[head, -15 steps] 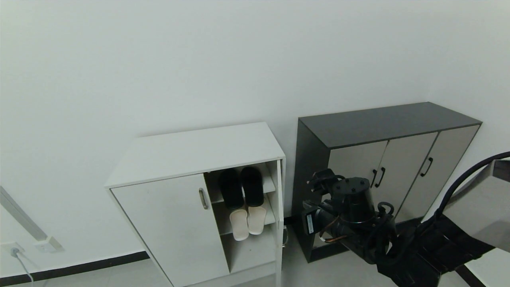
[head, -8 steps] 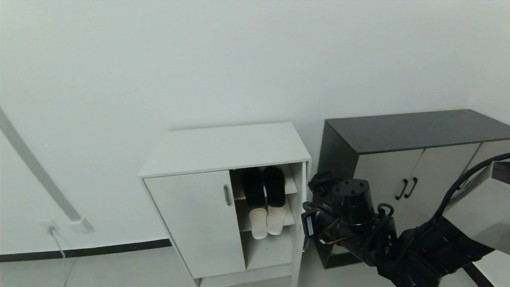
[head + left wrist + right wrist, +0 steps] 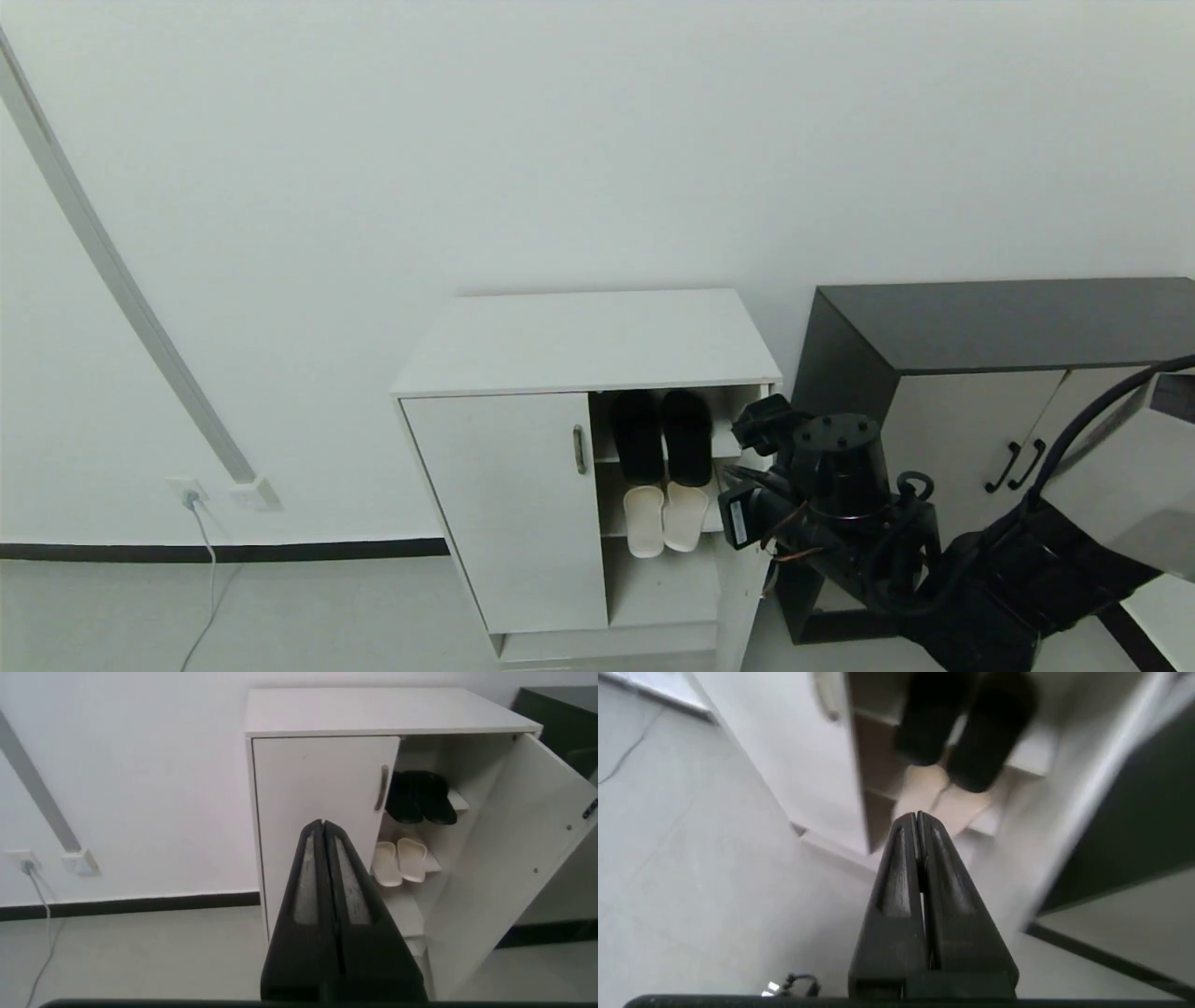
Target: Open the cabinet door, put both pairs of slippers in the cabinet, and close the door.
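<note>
Right pincer (image 3: 920, 819) closed tight; slippers (image 3: 686, 448) inside cabinet (image 3: 588, 341)

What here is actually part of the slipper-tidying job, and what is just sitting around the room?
Part of the job: white cabinet, its open right door, black slippers on the upper shelf, white slippers on the shelf below.
Just there: dark cabinet beside it, wall socket with its cable, slanted wall duct.
</note>
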Robot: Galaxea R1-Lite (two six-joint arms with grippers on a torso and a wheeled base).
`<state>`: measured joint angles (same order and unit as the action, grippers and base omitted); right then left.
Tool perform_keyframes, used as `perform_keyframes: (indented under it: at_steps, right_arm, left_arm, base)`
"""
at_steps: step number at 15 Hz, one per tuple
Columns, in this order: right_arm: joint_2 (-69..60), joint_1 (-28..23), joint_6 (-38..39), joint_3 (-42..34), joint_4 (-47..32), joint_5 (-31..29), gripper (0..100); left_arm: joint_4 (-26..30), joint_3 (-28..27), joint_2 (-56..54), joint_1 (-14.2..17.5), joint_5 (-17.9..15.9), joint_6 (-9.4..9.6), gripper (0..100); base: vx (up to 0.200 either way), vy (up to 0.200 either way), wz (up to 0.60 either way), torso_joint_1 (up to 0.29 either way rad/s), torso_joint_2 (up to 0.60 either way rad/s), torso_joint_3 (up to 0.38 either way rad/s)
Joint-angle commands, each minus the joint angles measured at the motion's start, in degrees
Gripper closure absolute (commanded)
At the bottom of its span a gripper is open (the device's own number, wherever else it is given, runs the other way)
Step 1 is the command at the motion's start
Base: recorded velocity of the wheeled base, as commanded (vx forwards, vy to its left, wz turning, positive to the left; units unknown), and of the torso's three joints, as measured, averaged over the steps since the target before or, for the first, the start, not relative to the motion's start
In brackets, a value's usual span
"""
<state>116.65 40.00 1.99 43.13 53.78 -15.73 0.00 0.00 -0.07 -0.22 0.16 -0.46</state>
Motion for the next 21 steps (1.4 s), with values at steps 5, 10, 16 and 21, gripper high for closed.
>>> perform_keyframes:
  at_steps: [5,10,16,21]
  right_arm:
    - [-2.2,-7.9,-6.2,-4.4,-0.1,0.0,100]
    - [-0.5,-8.7,-6.6,-6.6,-0.3,0.0,100]
    - [5.8,-8.7,-6.2,-5.2,0.2,1.1,100]
    - [8.9,-8.1,-4.5,-1.7,0.9,3.2,100]
  left_arm:
    - [0.0,0.0,0.1,0.0,0.0,-0.06,100]
    - [0.0,0.0,0.1,0.0,0.0,0.02,100]
    - [0.0,0.0,0.1,0.0,0.1,-0.06,100]
    - [0.0,0.0,0.1,0.0,0.1,-0.06,100]
  base:
    - [0.000,0.000,0.00,0.000,0.00,0.000]
    - [0.000,0.000,0.00,0.000,0.00,0.000]
    - [0.000,0.000,0.00,0.000,0.00,0.000]
    - [0.000,0.000,0.00,0.000,0.00,0.000]
